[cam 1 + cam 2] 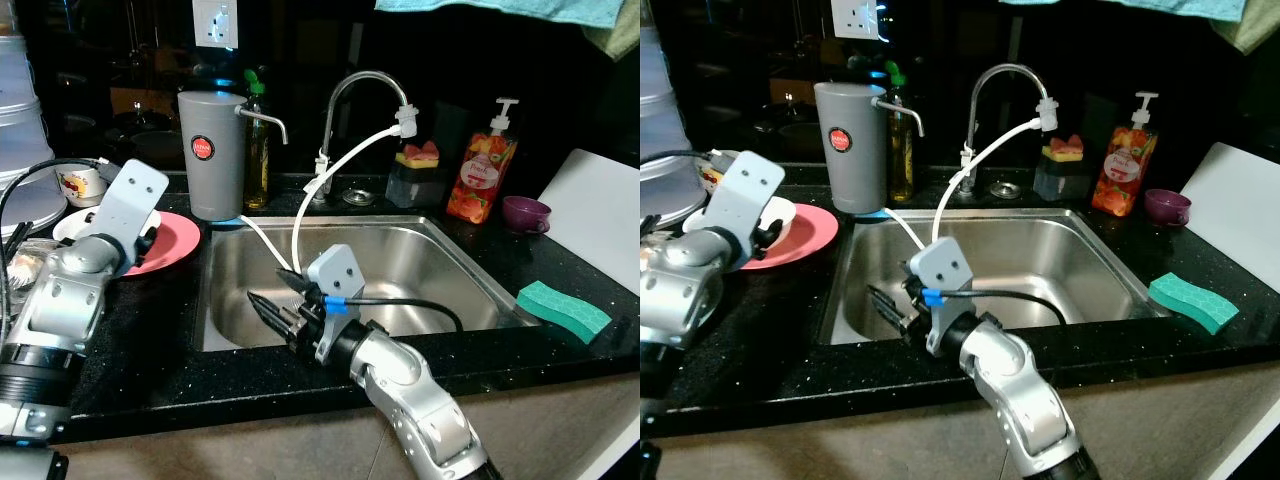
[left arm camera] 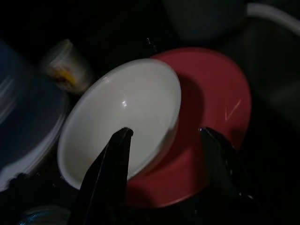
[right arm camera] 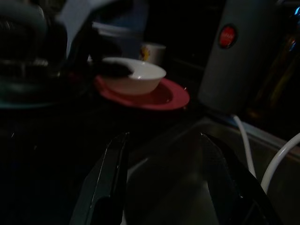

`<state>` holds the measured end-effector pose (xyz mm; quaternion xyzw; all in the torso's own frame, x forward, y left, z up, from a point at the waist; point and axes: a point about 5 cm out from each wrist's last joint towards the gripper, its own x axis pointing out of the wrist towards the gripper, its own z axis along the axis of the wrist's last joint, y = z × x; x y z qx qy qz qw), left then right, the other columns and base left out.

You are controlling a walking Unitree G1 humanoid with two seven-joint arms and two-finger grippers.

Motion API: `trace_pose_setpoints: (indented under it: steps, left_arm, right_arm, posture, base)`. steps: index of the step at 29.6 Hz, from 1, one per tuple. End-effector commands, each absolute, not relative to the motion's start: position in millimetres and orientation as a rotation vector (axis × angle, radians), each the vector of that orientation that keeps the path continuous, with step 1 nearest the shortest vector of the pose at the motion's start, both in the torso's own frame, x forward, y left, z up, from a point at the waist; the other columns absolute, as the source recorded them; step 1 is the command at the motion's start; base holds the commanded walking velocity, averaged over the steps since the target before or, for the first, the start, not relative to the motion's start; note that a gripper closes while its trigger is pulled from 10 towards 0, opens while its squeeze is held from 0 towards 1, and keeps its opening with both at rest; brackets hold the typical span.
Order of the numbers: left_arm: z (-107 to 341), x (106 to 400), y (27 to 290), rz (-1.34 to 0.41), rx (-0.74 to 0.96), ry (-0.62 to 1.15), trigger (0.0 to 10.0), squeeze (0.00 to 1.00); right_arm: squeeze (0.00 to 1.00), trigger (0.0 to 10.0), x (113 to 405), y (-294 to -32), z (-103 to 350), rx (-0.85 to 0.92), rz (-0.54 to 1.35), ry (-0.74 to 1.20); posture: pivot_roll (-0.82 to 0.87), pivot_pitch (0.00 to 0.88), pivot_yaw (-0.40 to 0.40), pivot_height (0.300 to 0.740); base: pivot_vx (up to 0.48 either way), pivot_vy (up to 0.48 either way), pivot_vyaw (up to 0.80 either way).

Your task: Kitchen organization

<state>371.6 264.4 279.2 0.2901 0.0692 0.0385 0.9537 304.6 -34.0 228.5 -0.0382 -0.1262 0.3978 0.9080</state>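
Two tools spread — left tool [image 2: 164,140] straddling white bowl [image 2: 122,117] rim, right tool [image 3: 164,178] at sink [image 1: 470,270] edge.

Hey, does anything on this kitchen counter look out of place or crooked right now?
Nothing looks crooked: the white bowl sits upright, flat on the red plate. The left end effector hovers open at it. The green sponge lies near the counter's front edge.

Left gripper [image 2: 165,140] raised at left, fingers spread (wide gap), right gripper [image 3: 164,143] forward and low, fingers parted
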Motion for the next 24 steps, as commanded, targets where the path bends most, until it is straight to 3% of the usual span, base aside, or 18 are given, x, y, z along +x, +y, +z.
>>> trace_pose_setpoints:
  steps: [1, 4, 12, 24]
  left_arm:
    - [279, 374, 265, 0.056, 0.618, 0.152, 10.0, 0.00]
    - [275, 383, 276, 0.032, 0.640, 0.233, 10.0, 0.00]
    - [280, 389, 275, -0.014, 0.649, 0.250, 10.0, 0.00]
    - [272, 399, 280, -0.002, 0.798, 0.329, 10.0, 0.00]
  right_arm:
    - [0.00, 10.0, 307, -37, 229, -0.059, 0.810, -0.251]
    - [0.00, 10.0, 311, -38, 240, -0.052, 0.815, -0.288]
    - [0.00, 10.0, 314, -39, 249, -0.048, 0.824, -0.324]
    - [0.00, 10.0, 316, -39, 256, -0.020, 0.787, -0.362]
  posture:
    - [0.23, 0.000, -0.091, 0.740]
    - [0.22, 0.000, -0.078, 0.740]
    - [0.22, 0.000, -0.073, 0.740]
    - [0.21, 0.005, -0.066, 0.740]
  base:
    - [0.000, 0.000, 0.00]
    - [0.000, 0.000, 0.00]
    - [0.000, 0.000, 0.00]
    - [0.000, 0.000, 0.00]
